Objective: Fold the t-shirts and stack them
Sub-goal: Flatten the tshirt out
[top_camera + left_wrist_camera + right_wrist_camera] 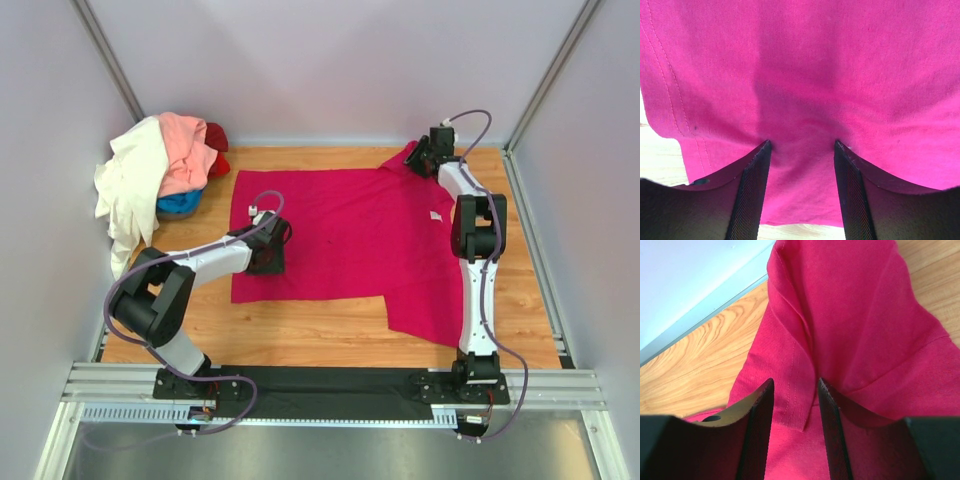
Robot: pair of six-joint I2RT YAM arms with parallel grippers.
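A large magenta-pink t-shirt [345, 235] lies spread flat on the wooden table, with one part hanging toward the front right. My left gripper [268, 246] stands on its left part. In the left wrist view the left gripper [801, 150] is open, tips down on the cloth [815, 65], with flat cloth between the jaws. My right gripper [421, 158] is at the far right sleeve. In the right wrist view the right gripper [795, 390] is open, and a folded hem of the sleeve [855, 315] lies between the jaws.
A pile of other shirts sits at the back left corner: cream-white [128, 190], salmon pink [185, 150], red [217, 140] and blue [180, 204]. Walls close in the table [525, 300] on three sides. A metal rail [330, 385] runs along the front edge.
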